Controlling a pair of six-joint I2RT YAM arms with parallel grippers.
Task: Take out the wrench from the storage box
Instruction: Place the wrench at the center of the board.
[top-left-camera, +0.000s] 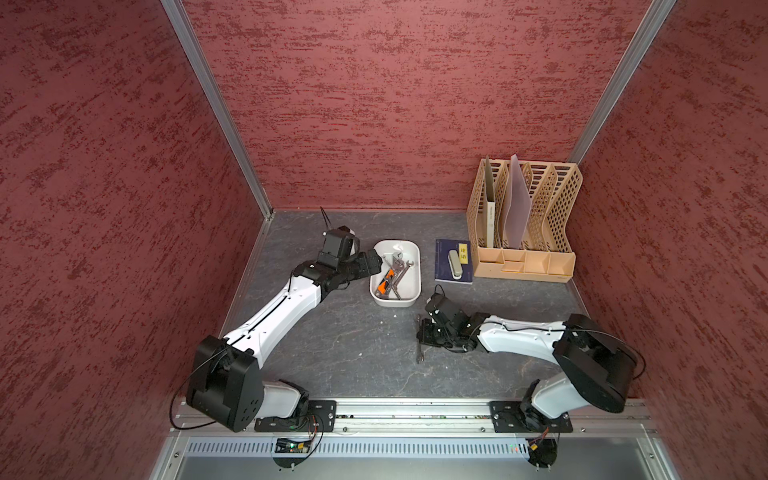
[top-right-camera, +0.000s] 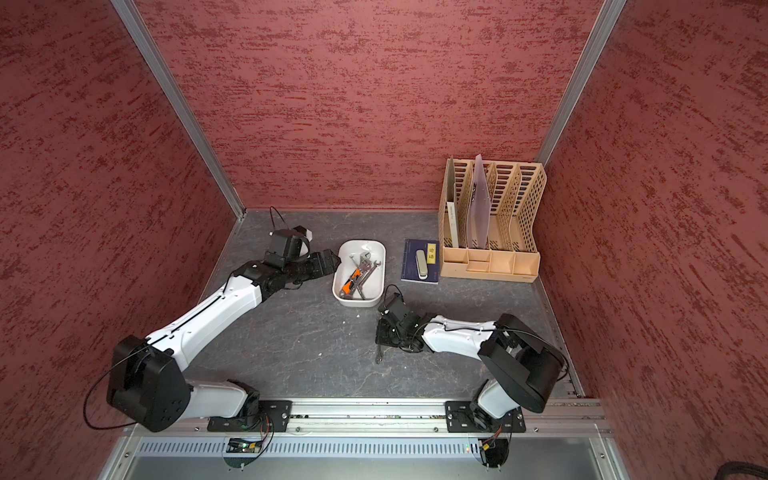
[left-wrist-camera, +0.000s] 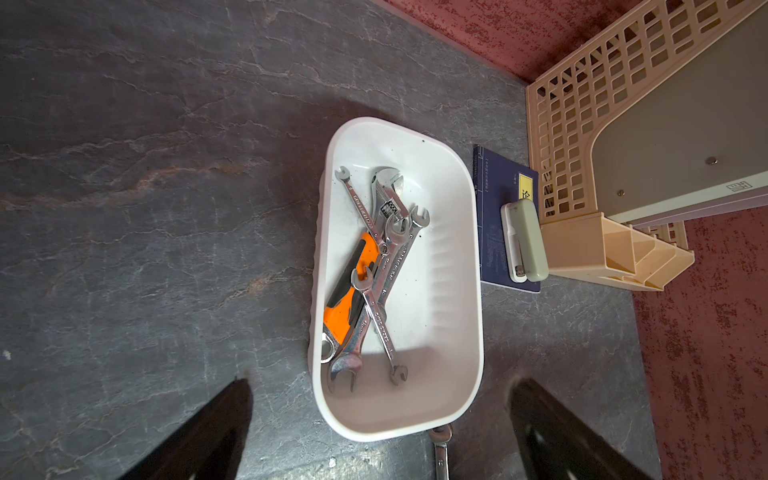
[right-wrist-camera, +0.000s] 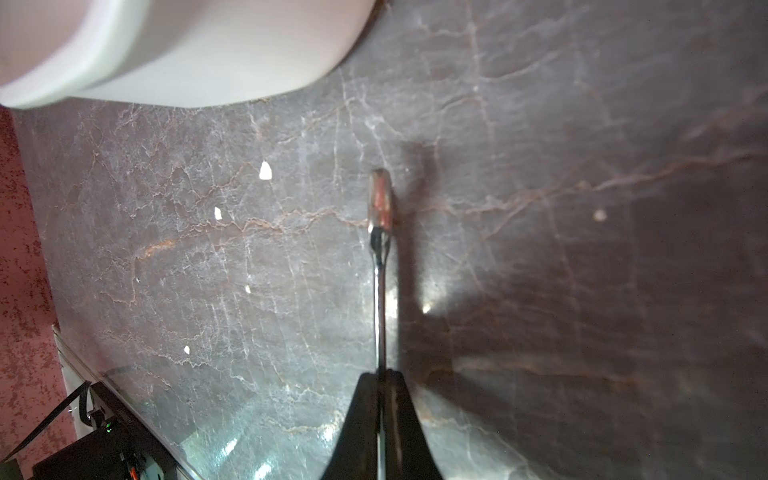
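Clamped edge-on in the right gripper (right-wrist-camera: 380, 376), the thin wrench (right-wrist-camera: 380, 249) could pivot or slip free over the bench (right-wrist-camera: 582, 291); the left gripper (left-wrist-camera: 382, 386) gapes empty beside the box (left-wrist-camera: 469, 249).

The left arm (top-left-camera: 286, 305) and the right arm (top-left-camera: 519, 336) look alike: glossy white link shells set between matte-black joint housings, each standing on a black base plate (top-left-camera: 295, 417) fixed with silver screws. Black cables (top-left-camera: 171, 405) loop off the shoulder housings and trail along the white links, with red and orange wires at the bases. A black camera block (top-left-camera: 336, 245) sits at each wrist, and the fingers (left-wrist-camera: 208, 428) are black and tapered.
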